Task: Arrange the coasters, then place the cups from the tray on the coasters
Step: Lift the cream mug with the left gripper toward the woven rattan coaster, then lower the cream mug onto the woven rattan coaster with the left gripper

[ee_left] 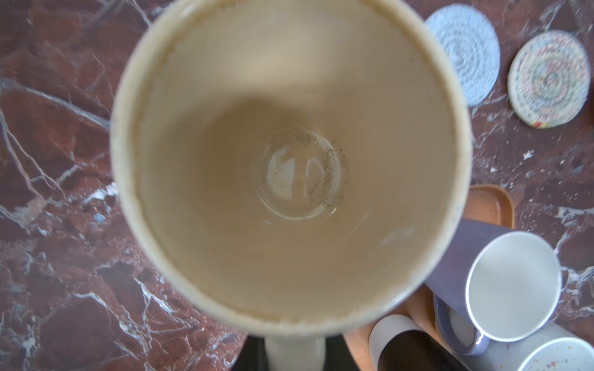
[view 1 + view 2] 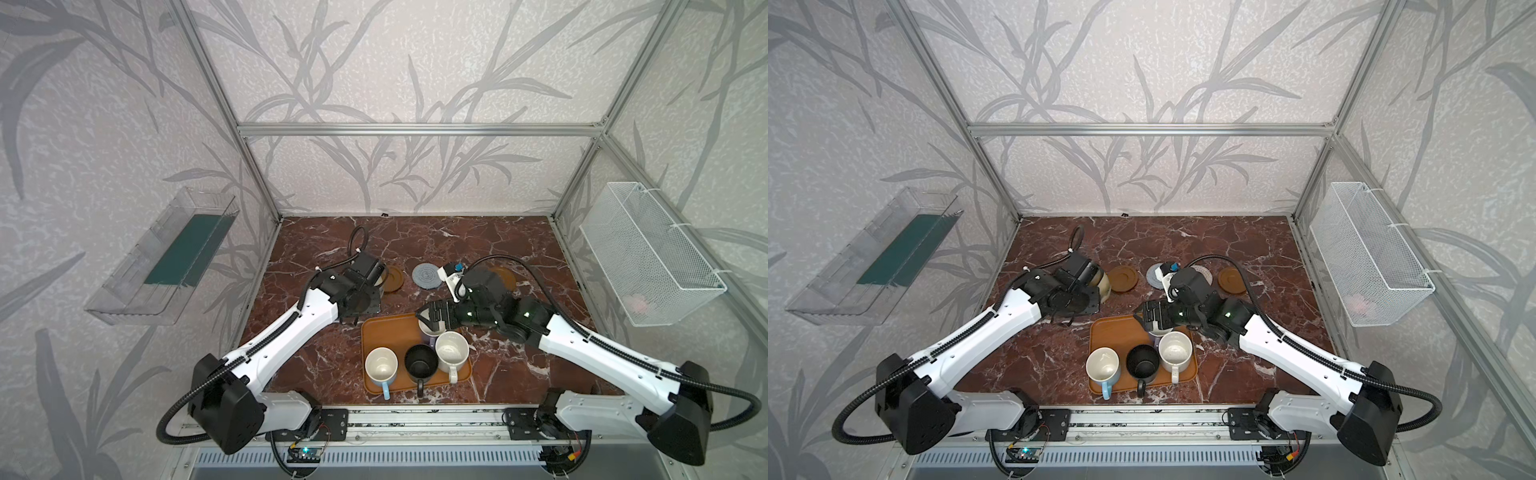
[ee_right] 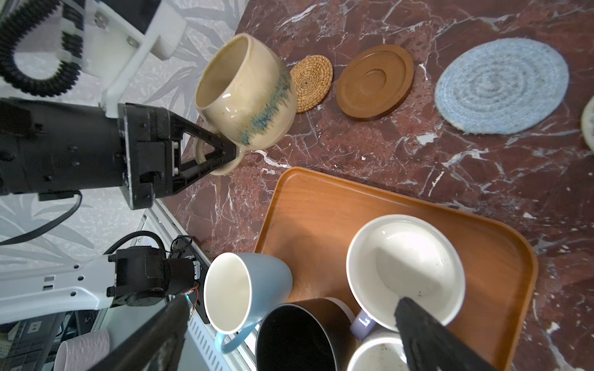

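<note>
Left claw [image 3: 229, 154] pinched shut on the handle of the beige mug [image 3: 247, 93]; mug hangs tilted just beside the rattan coaster [image 3: 311, 83], not yet on it as far as I can judge. To do this well I'd level the mug first, centre its base over that disc, lower straight, and release only once it sits flat. Right claw [image 3: 291, 305] spread wide, gripping nothing, one finger over the mouth of the lavender mug [image 1: 466, 253], which stands on the orange-brown tray [image 3: 308, 205] on the worktop [image 3: 418, 160]
</note>
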Available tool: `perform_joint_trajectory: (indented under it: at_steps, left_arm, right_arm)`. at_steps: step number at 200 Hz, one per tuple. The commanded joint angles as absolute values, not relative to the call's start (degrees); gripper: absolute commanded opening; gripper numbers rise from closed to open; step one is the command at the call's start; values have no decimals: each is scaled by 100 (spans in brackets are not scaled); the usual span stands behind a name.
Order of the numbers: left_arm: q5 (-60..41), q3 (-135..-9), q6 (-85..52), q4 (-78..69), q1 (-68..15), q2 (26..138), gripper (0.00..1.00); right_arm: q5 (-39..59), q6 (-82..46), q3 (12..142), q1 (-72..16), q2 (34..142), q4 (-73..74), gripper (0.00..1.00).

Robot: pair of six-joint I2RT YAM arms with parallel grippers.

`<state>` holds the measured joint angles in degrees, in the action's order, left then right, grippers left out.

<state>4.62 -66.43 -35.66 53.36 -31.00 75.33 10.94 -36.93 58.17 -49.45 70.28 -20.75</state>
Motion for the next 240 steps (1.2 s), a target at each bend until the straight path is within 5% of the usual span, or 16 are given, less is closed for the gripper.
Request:
perform_joint_trajectory:
  at_steps: [1, 108, 240]
  left_arm:
    - [552, -6958, -2962, 5174, -2800, 7481, 0]
    - [272, -7228, -2188, 4154, -1607, 8775, 0]
    - [461, -6828, -1630, 3040, -1400, 9334, 0]
  right_arm:
    - [864, -3998, 6199, -5043, 7327, -1712, 99]
    - [995, -4080, 7048, -5159, 8779, -1229, 99]
    - [1527, -4107, 6926, -5089, 9123, -773, 99]
